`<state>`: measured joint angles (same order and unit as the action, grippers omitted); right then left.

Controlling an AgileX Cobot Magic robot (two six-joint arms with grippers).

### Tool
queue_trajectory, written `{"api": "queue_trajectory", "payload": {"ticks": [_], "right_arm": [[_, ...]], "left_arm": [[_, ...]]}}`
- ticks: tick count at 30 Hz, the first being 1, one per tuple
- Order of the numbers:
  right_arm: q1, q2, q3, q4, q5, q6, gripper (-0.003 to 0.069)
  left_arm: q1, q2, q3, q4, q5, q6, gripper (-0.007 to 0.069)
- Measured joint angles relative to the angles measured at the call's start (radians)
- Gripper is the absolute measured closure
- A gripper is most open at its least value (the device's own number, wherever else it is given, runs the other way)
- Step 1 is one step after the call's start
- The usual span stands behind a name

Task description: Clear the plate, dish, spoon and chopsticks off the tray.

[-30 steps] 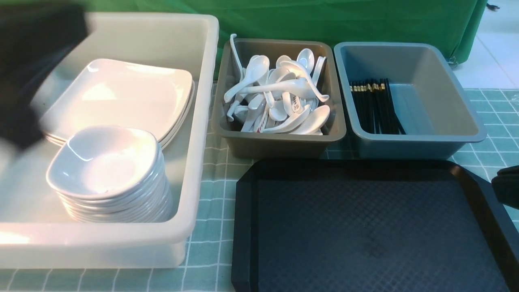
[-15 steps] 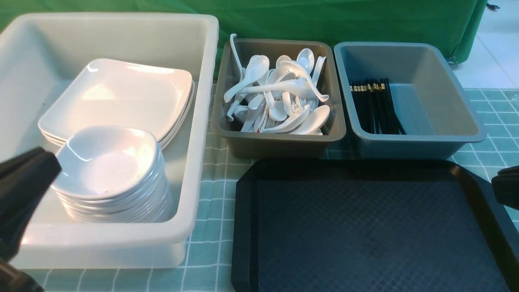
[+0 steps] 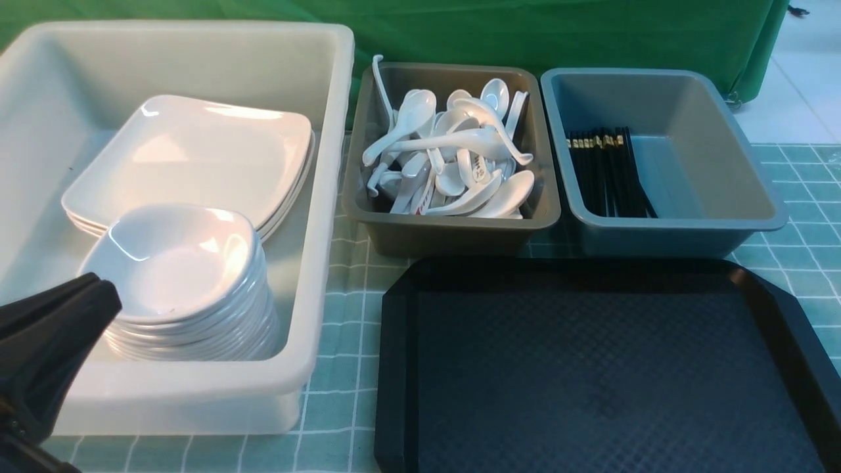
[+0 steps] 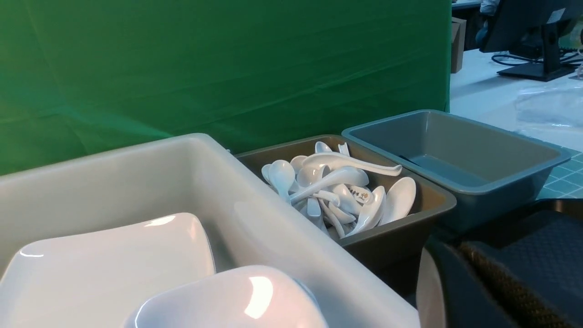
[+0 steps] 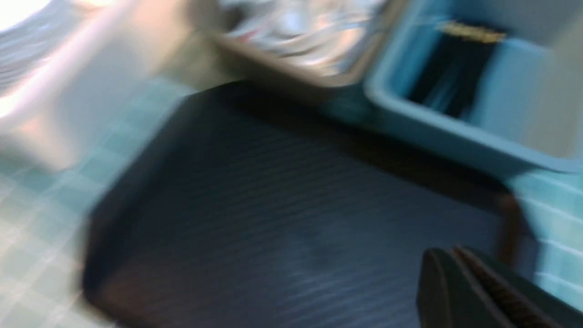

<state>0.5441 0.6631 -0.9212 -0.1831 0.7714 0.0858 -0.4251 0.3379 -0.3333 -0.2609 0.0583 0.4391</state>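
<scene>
The black tray (image 3: 604, 368) was seen bare on the checked surface (image 3: 341, 394). Plates (image 3: 197, 154) and a stack of dishes (image 3: 177, 282) were held in the white tub (image 3: 315, 197), spoons (image 3: 453, 157) in the brown tub (image 3: 453, 226), chopsticks (image 3: 608, 171) in the grey tub (image 3: 723, 217). The left gripper (image 3: 98, 292) was closed on nothing beside the dishes. The right gripper (image 5: 460, 269) was closed, empty, above the tray.

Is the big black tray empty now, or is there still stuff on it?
Empty. The tray shows only bare diamond-textured floor in the front view, though its near edge is cut off.
</scene>
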Motion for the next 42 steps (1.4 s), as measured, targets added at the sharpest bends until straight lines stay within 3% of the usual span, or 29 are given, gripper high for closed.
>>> {"api": "queue_trajectory", "payload": {"ticks": [2, 4, 9, 18, 29, 42], "right_arm": [[-0.064, -0.031, 0.061, 0.016, -0.057, -0.056, 0.0642], [-0.207, -0.149, 0.243, 0.059, -0.230, -0.141, 0.0643], [-0.400, -0.404, 0.629, 0.078, -0.479, -0.143, 0.0643], [-0.431, -0.657, 0.923, 0.080, -0.530, -0.086, 0.0643], [-0.431, -0.661, 0.927, 0.080, -0.525, 0.005, 0.0637], [-0.431, -0.661, 0.927, 0.080, -0.529, 0.010, 0.0622]], "left_arm": [[0.000, 0.000, 0.000, 0.000, 0.000, 0.000, 0.0613], [0.000, 0.000, 0.000, 0.000, 0.000, 0.000, 0.0613], [0.000, 0.000, 0.000, 0.000, 0.000, 0.000, 0.0613], [0.000, 0.000, 0.000, 0.001, -0.001, 0.003, 0.0613], [0.000, 0.001, 0.000, 0.003, 0.000, 0.003, 0.0613], [0.000, 0.001, 0.000, 0.003, 0.000, 0.003, 0.0613]]}}
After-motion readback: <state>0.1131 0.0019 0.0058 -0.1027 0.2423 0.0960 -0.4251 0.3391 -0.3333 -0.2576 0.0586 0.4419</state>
